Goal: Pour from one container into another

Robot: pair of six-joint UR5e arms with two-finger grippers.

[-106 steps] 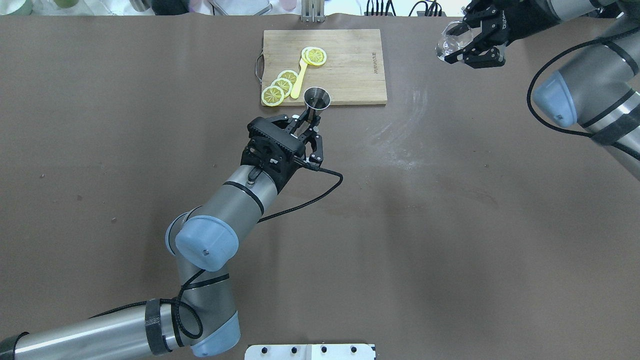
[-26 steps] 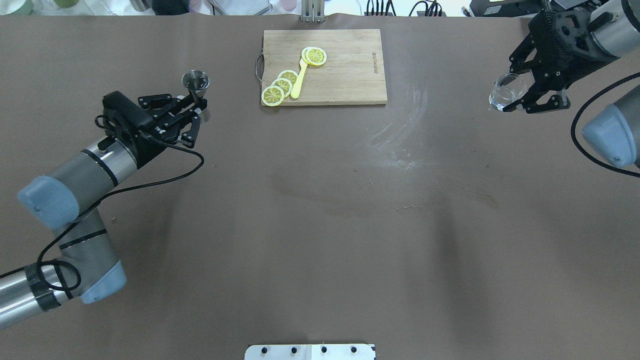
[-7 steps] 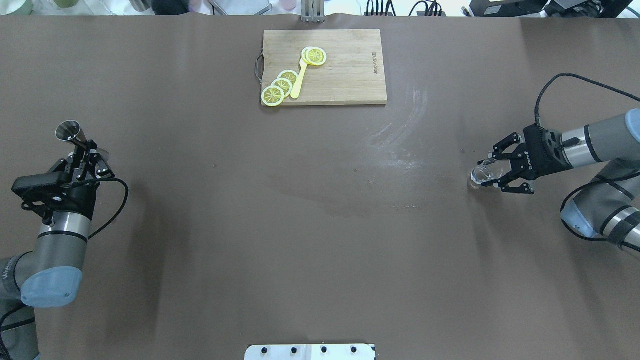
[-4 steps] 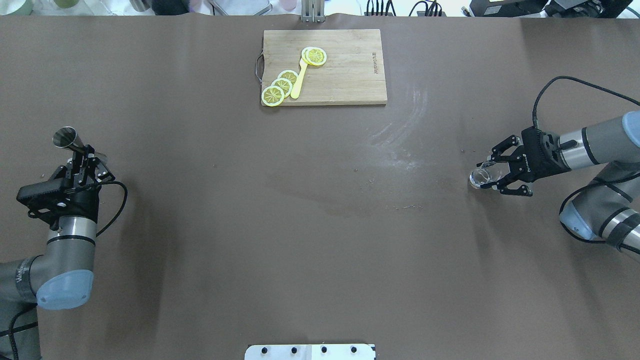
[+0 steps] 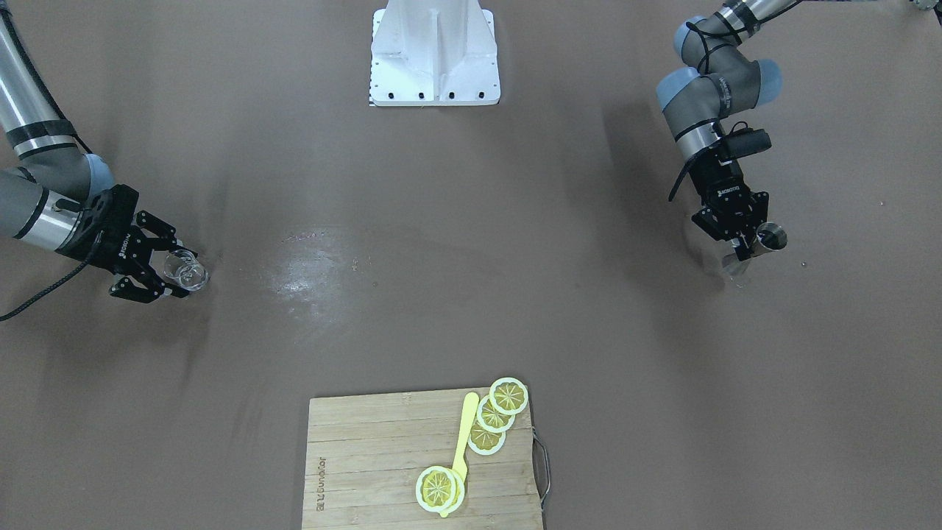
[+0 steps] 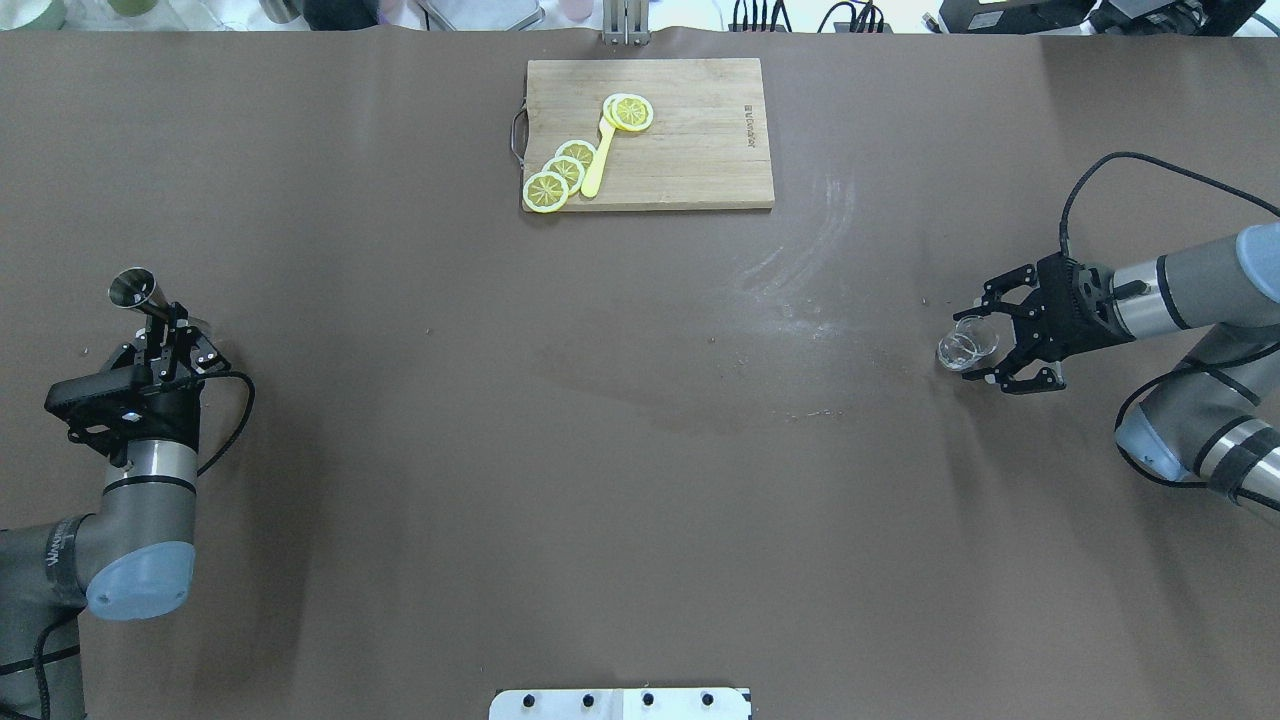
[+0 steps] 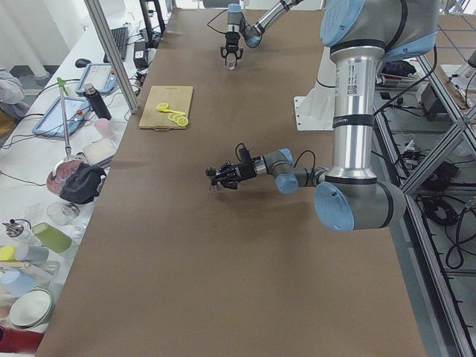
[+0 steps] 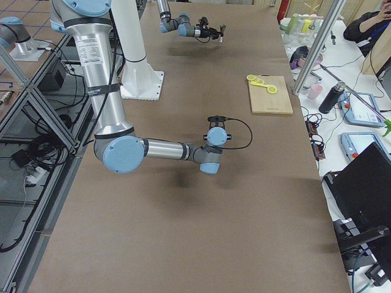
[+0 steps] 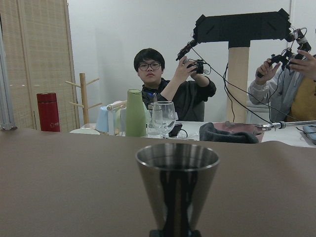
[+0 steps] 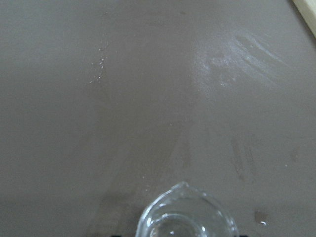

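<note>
Jigger (image 6: pixel 133 289) clamped at its waist in left gripper (image 6: pixel 168 322), far left of table (image 6: pixel 640 450), open cone up; vs. half a sec ago it sits slightly nearer the robot. Glass cup (image 6: pixel 966 346) gripped betw. right gripper (image 6: pixel 985 347) fingers at far right, still at about the same angle as before. Cutting board (image 6: pixel 700 130) w/ lemon slices (image 6: pixel 560 175) unmoved.
</note>
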